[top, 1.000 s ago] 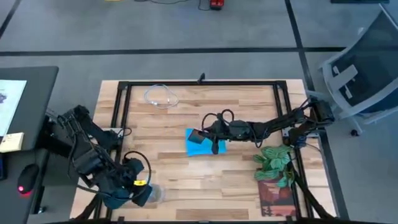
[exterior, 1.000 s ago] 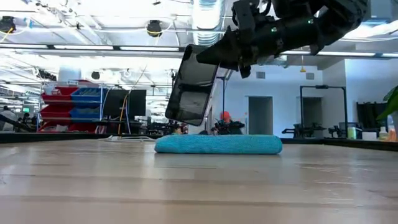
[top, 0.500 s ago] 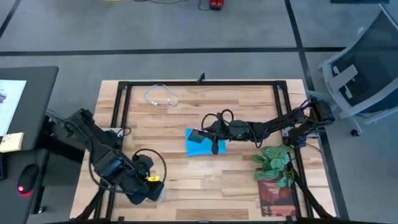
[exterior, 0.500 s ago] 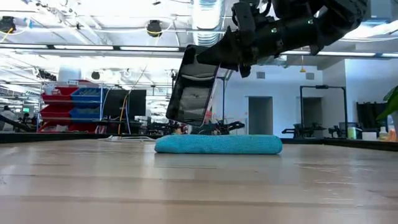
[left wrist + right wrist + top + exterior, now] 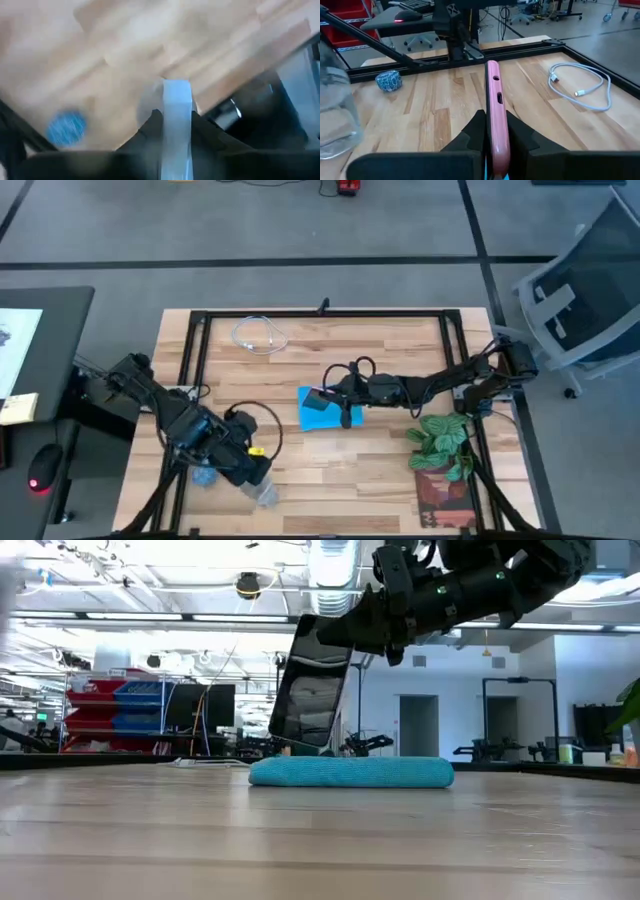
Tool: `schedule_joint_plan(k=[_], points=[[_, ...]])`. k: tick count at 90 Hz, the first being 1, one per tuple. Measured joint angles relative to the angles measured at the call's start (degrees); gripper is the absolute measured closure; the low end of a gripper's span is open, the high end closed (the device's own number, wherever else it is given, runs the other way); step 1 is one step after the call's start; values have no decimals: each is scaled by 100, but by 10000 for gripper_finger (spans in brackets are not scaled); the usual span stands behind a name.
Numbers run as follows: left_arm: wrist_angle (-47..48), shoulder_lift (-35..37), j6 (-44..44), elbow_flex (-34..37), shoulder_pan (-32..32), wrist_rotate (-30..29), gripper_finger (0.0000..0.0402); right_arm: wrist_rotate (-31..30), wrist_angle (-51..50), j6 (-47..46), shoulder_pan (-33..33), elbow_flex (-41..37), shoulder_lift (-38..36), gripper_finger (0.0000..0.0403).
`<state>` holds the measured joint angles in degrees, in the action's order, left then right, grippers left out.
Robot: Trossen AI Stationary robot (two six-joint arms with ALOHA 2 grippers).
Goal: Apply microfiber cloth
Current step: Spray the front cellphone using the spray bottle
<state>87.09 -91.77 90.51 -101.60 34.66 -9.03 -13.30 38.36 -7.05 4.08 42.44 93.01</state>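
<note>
Wood-grain tabletop at the near left carries the left gripper, whose jaws pinch a clear, pale object I cannot identify. Mid-table, the microfiber cloth lies flat, and the right gripper has its jaws clamped on a phone, its lower edge held above the cloth. Wiping has not begun; rubbing screen against fabric remains.

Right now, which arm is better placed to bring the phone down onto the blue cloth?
Right. The right gripper holds the phone upright, directly over the microfiber cloth. The left gripper is near the table's front-left edge, holding a clear object.
</note>
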Motion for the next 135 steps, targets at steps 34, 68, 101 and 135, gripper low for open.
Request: schedule_joint_plan(k=[34,68,101,135], points=[[70,-13,-1261,0,-499,-759,365,0,-290,-151,2,0,0,379],[269,-75,-1396,-203,-294,-1769,365,0,-330,-226,2,0,0,379],[-257,-219,-1701,-205,-280,-1577,327,0,-377,-262,24,0,-2,379],[-723,-168,-2961,-342,-313,-1362,227,-1,-416,-254,79,0,-2,378]])
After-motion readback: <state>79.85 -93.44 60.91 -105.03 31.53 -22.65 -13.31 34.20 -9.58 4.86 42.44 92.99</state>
